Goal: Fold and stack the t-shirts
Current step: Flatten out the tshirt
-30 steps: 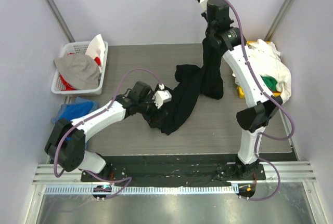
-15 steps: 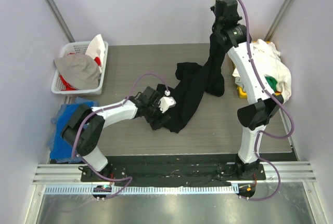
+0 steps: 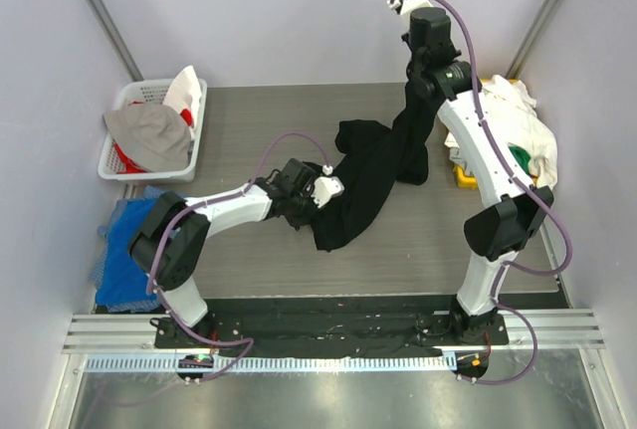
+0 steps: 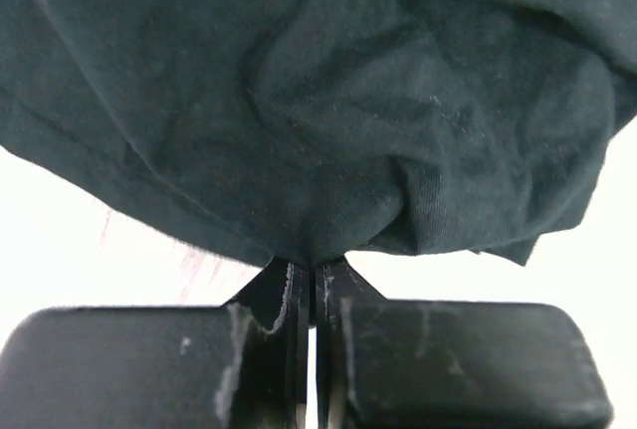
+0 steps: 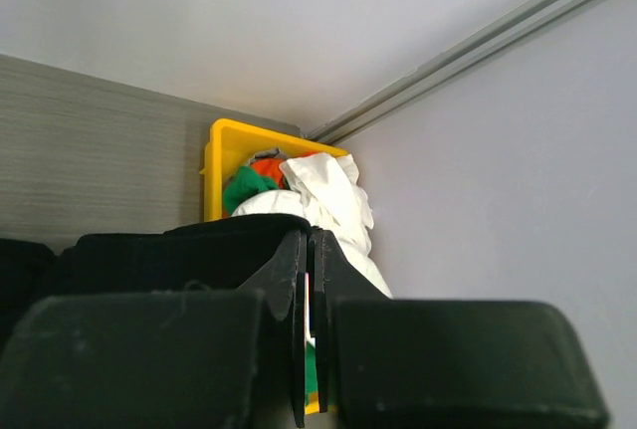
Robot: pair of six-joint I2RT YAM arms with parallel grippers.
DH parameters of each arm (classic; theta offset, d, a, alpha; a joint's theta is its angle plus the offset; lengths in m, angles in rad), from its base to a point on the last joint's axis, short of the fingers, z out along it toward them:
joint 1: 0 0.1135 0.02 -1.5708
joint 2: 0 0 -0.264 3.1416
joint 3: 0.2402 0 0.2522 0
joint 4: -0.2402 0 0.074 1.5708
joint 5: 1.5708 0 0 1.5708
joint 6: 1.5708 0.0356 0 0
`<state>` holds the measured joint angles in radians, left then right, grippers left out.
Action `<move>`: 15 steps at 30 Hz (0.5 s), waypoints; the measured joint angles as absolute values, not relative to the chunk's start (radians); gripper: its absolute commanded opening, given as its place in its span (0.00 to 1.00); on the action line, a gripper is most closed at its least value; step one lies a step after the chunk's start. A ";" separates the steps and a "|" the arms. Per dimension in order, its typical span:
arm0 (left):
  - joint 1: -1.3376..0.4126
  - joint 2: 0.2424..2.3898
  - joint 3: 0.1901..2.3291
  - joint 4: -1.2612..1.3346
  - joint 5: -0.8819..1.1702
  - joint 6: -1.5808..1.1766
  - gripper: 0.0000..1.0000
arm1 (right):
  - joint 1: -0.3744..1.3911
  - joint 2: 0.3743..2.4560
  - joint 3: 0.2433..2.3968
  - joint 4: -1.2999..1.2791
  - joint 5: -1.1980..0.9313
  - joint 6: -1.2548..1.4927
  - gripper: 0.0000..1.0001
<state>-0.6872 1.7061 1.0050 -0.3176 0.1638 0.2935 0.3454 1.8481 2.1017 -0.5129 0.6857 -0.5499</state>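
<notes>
One black t-shirt, left gripper pinching it, right gripper holding end high

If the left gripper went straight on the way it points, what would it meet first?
The black t-shirt: the left gripper is shut on its bunched fabric, which fills the view ahead.

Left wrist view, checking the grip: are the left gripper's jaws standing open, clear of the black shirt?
No, the left gripper is shut, pinching a fold of the black shirt.
</notes>
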 measured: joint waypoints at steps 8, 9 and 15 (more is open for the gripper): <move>-0.686 1.700 1.016 -0.307 0.040 0.302 0.00 | 0.345 1.738 1.973 -0.508 0.682 -0.543 0.01; -0.683 1.687 1.016 -0.306 0.022 0.305 0.00 | 0.345 1.723 1.959 -0.507 0.682 -0.543 0.01; -0.646 1.562 1.019 -0.303 -0.045 0.325 0.00 | 0.345 1.678 1.930 -0.508 0.685 -0.542 0.01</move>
<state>-0.6456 1.5620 1.0187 -0.3035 -0.0452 0.3248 0.3450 1.6775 1.9301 -0.5079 0.6853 -0.5419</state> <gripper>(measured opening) 0.028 0.038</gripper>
